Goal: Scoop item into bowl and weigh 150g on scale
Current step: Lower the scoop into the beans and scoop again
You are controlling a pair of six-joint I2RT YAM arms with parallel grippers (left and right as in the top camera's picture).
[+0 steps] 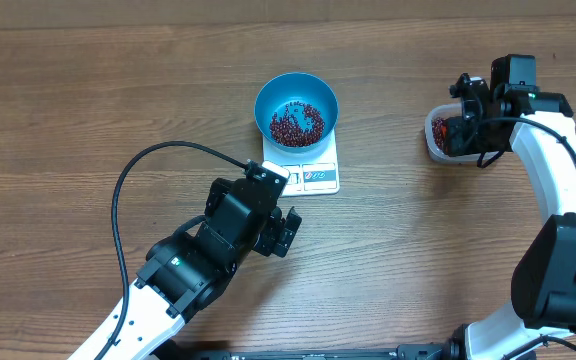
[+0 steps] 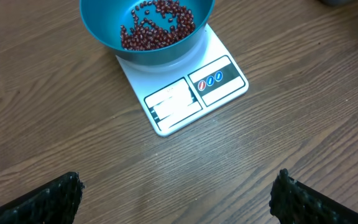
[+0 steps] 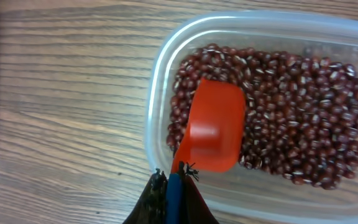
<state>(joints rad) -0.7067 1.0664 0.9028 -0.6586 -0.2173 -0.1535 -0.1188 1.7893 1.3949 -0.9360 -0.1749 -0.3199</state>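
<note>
On top of the white scale (image 1: 315, 176), near the middle of the wooden table (image 1: 68, 120), a blue bowl (image 1: 296, 90) is seen. Small dark red beans (image 1: 298, 122) are spread over the bottom of the bowl in a thin layer. The front edge of the scale, with its little panels, is left uncovered by the bowl.

Just in front of the scale, the left gripper (image 2: 179, 202) is held above the bare wood. Its two black fingers (image 2: 58, 199) are spread wide apart, and nothing is held between them.

Far off to the right, well apart from the scale, a clear plastic tub (image 3: 157, 93) is set on the table. It is filled with many more of the same beans. An orange-red scoop (image 3: 215, 127) is rested on that heap, near one end of the tub. The thin handle of the scoop is pinched tight by the right gripper (image 3: 171, 190), with its jaws closed on it. Whether any beans are inside the scoop cannot be told.
</note>
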